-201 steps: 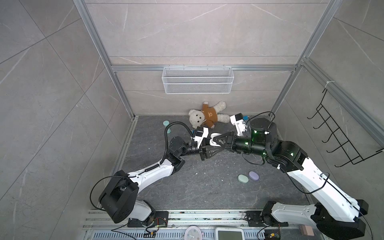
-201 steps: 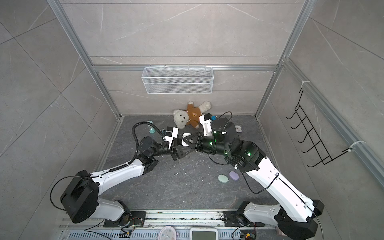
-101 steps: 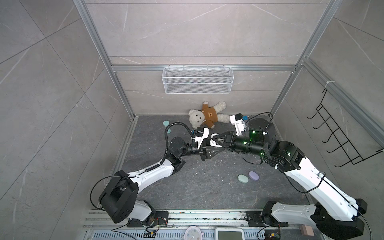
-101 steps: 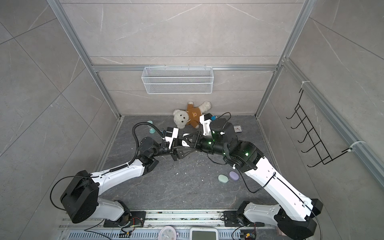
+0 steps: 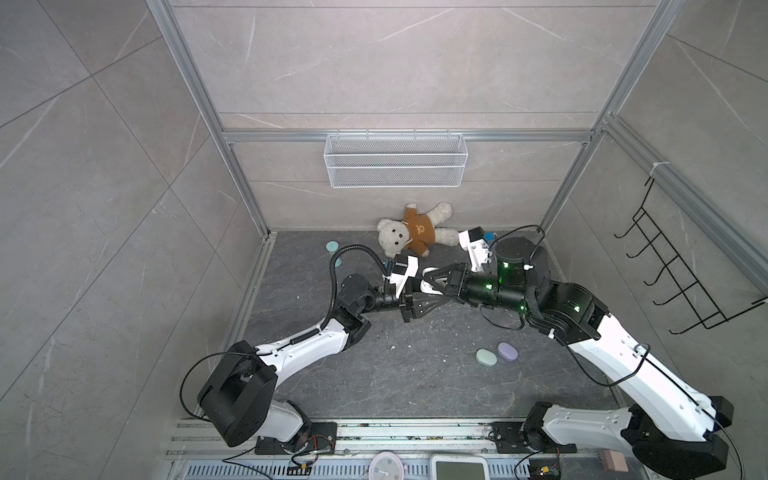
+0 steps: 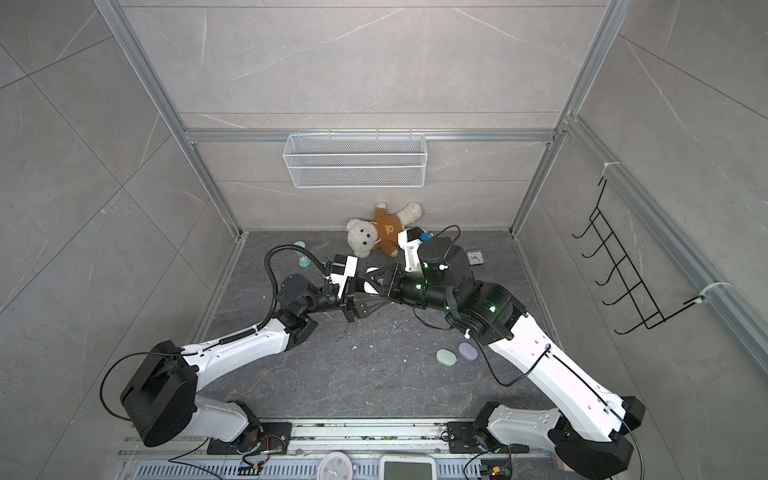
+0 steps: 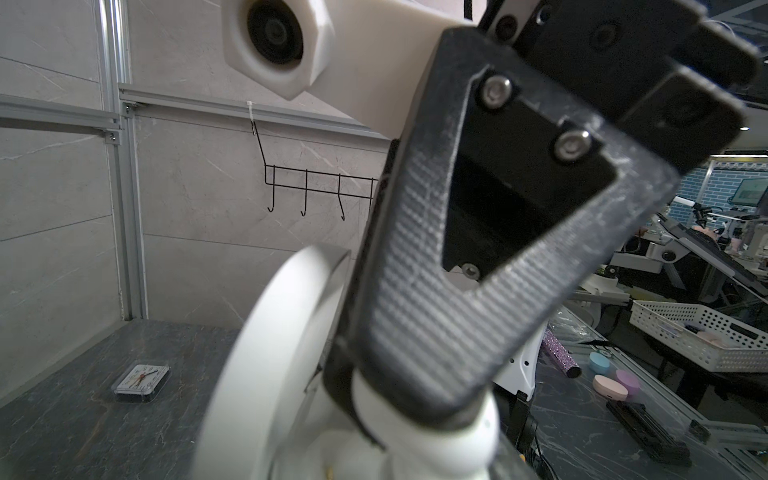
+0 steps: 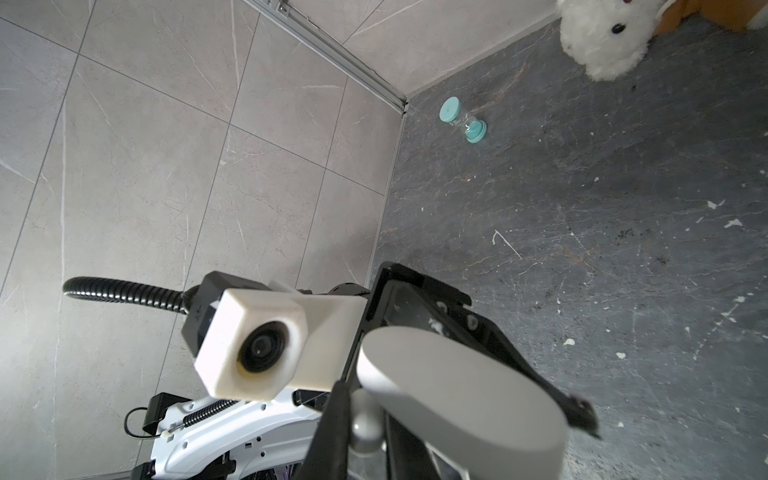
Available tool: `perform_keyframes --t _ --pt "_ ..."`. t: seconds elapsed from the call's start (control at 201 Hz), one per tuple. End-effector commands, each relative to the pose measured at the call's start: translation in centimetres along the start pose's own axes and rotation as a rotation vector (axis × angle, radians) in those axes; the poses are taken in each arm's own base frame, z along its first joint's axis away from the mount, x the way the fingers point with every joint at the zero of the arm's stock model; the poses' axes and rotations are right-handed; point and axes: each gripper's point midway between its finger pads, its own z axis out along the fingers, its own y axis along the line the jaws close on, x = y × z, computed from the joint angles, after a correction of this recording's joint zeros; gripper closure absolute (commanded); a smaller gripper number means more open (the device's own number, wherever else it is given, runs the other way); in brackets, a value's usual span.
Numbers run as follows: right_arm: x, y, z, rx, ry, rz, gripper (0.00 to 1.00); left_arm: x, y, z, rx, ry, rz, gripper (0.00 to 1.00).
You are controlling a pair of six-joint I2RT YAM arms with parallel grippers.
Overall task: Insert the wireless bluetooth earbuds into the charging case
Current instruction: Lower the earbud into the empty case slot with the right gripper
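Both grippers meet above the middle of the floor. My left gripper point(image 5: 430, 293) is shut on a white charging case point(image 5: 427, 286) whose lid point(image 7: 282, 353) stands open. My right gripper point(image 5: 428, 277) comes in from the right, shut on a white earbud point(image 8: 368, 419) that sits between its dark fingers point(image 8: 332, 428). The earbud point(image 7: 436, 432) is right at the case's open body; whether it sits in its socket is hidden. A mint green case point(image 5: 486, 357) and a lilac case point(image 5: 508, 351) lie shut on the floor at front right.
A teddy bear point(image 5: 415, 232) lies against the back wall. A teal hourglass point(image 5: 334, 253) is at back left and a small clock point(image 6: 475, 257) at back right. A wire basket point(image 5: 395, 160) hangs on the back wall and a hook rack point(image 5: 685, 270) on the right wall. White crumbs dot the floor.
The right arm's wrist has shifted a little toward the left gripper. Both grips stay as they were.
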Motion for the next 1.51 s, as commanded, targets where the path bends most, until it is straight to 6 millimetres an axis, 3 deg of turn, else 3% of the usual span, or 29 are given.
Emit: perform_keyframes --t 0.0,0.538,1.189,1.503 --pt "0.6 -0.8 0.6 0.030 0.013 0.017 0.86 -3.5 -1.9 -0.1 0.042 -0.077 0.093 0.82" --pt "1.1 -1.2 0.2 0.059 0.032 0.015 0.85 -3.6 -2.0 -0.3 0.037 -0.079 0.098 0.82" --pt "1.2 -2.0 -0.8 0.118 0.021 0.004 0.69 -3.9 -2.2 -0.4 0.034 -0.081 0.109 0.83" --pt "0.6 -0.9 -2.0 0.112 0.017 -0.016 0.59 -3.8 -2.2 -0.5 0.028 -0.074 0.109 0.83"
